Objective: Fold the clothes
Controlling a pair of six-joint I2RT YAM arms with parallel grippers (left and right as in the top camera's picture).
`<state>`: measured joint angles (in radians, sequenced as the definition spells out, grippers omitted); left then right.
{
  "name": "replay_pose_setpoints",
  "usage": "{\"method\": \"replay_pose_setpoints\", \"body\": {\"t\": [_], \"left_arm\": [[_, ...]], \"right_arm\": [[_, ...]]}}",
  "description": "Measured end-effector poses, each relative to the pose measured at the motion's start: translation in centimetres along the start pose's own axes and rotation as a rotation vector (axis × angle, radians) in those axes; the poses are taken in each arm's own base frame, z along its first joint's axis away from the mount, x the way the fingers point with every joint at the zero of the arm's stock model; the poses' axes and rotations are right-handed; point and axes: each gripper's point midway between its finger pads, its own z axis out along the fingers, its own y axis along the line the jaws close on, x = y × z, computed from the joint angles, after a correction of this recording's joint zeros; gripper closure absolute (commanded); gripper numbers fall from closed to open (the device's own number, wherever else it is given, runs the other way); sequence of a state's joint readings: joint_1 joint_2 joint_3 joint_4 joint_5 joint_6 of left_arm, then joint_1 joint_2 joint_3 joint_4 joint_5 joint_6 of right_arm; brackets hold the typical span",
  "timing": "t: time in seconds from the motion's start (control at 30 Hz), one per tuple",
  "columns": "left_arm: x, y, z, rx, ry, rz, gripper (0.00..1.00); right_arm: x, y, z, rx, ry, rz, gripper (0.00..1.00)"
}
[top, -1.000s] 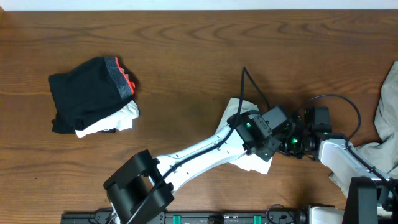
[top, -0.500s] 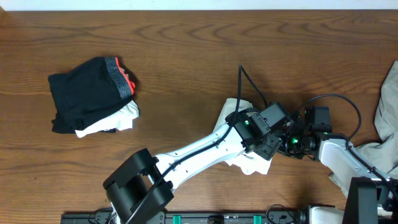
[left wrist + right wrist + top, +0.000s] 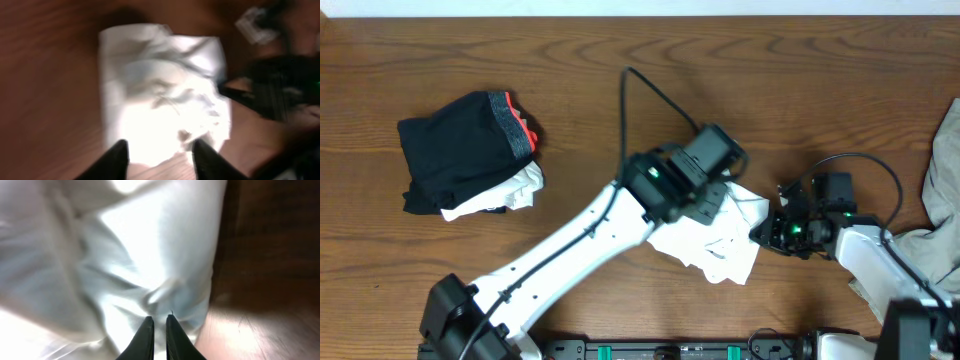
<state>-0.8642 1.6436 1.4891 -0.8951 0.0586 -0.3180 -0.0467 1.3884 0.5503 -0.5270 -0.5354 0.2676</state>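
Note:
A crumpled white garment (image 3: 705,243) lies on the wooden table, right of centre. It lies mid-view in the left wrist view (image 3: 162,92) and fills much of the right wrist view (image 3: 125,255). My left gripper (image 3: 712,200) hovers over the garment's far edge. Its fingers (image 3: 161,159) are open and empty. My right gripper (image 3: 763,232) is at the garment's right edge. Its fingers (image 3: 159,330) are closed to a thin gap with white cloth between them.
A folded stack (image 3: 468,152) of a black garment with a grey and red waistband over a white one lies at the left. A pile of light clothes (image 3: 942,195) sits at the right edge. A black cable (image 3: 640,100) loops above the left arm.
My left gripper has risen and moved up and left, off the white garment, now open. The garment now shows spread wider. The right gripper has stayed at its right edge.

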Motion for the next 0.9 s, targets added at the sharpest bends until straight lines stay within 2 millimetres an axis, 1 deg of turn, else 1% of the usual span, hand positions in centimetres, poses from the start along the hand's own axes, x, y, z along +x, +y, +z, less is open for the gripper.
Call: {"method": "replay_pose_setpoints", "body": {"t": [0.03, 0.1, 0.13, 0.2, 0.23, 0.27, 0.3, 0.37, 0.43, 0.5, 0.63, 0.7, 0.77, 0.83, 0.87, 0.9], "left_arm": [[0.1, 0.9, 0.1, -0.023, 0.011, -0.013, 0.78], [0.1, 2.8, 0.5, -0.059, 0.035, -0.053, 0.81], [0.0, 3.8, 0.7, -0.074, 0.042, -0.074, 0.81], [-0.3, 5.5, 1.0, -0.099, 0.047, -0.113, 0.81], [-0.4, 6.4, 1.1, -0.111, 0.047, -0.133, 0.81], [-0.6, 7.0, 1.0, -0.118, 0.044, -0.148, 0.81], [-0.7, 7.8, 1.0, -0.127, 0.042, -0.166, 0.81], [-0.9, 9.0, 0.8, -0.139, 0.039, -0.195, 0.81], [-1.0, 10.1, 0.7, -0.151, 0.041, -0.222, 0.81], [-0.8, 11.1, 0.6, -0.164, 0.051, -0.246, 0.81], [0.0, 12.3, 0.3, -0.186, 0.085, -0.275, 0.81], [0.5, 12.6, 0.2, -0.193, 0.103, -0.280, 0.81], [0.8, 12.6, 0.2, -0.195, 0.113, -0.280, 0.81], [0.9, 12.6, 0.2, -0.197, 0.120, -0.281, 0.81], [0.9, 12.6, 0.2, -0.197, 0.121, -0.281, 0.81], [1.0, 12.6, 0.2, -0.197, 0.121, -0.281, 0.81]], "right_arm": [[-0.3, 0.4, -0.7, -0.003, -0.012, -0.012, 0.92], [-1.2, 1.7, -2.4, -0.013, -0.052, -0.042, 0.97], [-1.9, 2.5, -3.4, -0.023, -0.082, -0.065, 0.99], [-3.1, 4.4, -5.3, -0.052, -0.137, -0.115, 0.99], [-3.9, 6.0, -6.3, -0.087, -0.176, -0.161, 0.99], [-4.3, 6.8, -6.7, -0.106, -0.195, -0.187, 0.99], [-4.8, 8.5, -7.1, -0.151, -0.223, -0.244, 0.99], [-5.0, 10.8, -7.2, -0.207, -0.244, -0.326, 0.99], [-4.9, 12.8, -6.7, -0.248, -0.251, -0.398, 0.99], [-4.7, 15.0, -5.6, -0.284, -0.249, -0.473, 0.99], [-4.8, 17.6, -2.7, -0.310, -0.247, -0.549, 0.99], [-5.0, 18.5, -1.0, -0.325, -0.245, -0.569, 0.99], [-4.9, 18.7, 0.6, -0.323, -0.225, -0.574, 0.99], [-4.5, 18.1, 2.1, -0.301, -0.189, -0.558, 0.99], [-4.3, 17.3, 2.8, -0.275, -0.166, -0.538, 0.99], [-4.2, 16.2, 3.4, -0.230, -0.144, -0.509, 0.99]]}}
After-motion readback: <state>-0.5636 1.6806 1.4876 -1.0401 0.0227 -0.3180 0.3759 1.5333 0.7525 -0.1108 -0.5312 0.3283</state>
